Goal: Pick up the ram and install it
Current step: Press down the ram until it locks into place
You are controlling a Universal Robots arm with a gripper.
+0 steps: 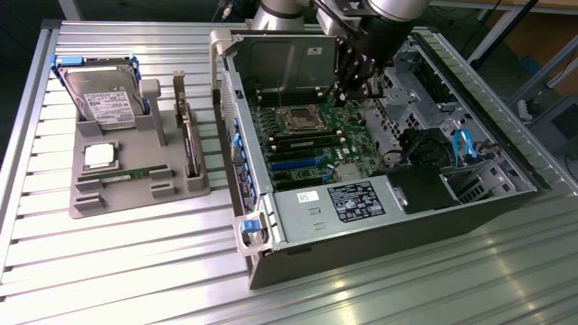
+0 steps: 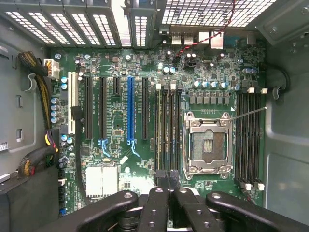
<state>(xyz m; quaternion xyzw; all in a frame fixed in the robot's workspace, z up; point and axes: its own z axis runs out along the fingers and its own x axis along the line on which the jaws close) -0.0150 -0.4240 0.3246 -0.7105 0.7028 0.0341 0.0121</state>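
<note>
Wrist view has the gripper [image 2: 169,178] closed, its dark fingertips [image 2: 162,181] pressed together directly over the memory slots [image 2: 168,130] that run just beside the processor socket [image 2: 207,145]. No thin board edge is pinched between them; whether one sits in the slot beneath, I cannot tell. In the exterior view the gripper [image 1: 346,93] hangs low inside the computer case [image 1: 380,203], close to the processor socket [image 1: 296,116]. One ram [image 1: 126,175] lies flat on the grey tray [image 1: 108,201], well apart from the socket and outside the case, on the counter [image 1: 135,271]. To my eye the seating step is still to come. It would go best with the push straight down along the slot line, centred, never leaning toward the socket, so both end latches catch evenly.
</note>
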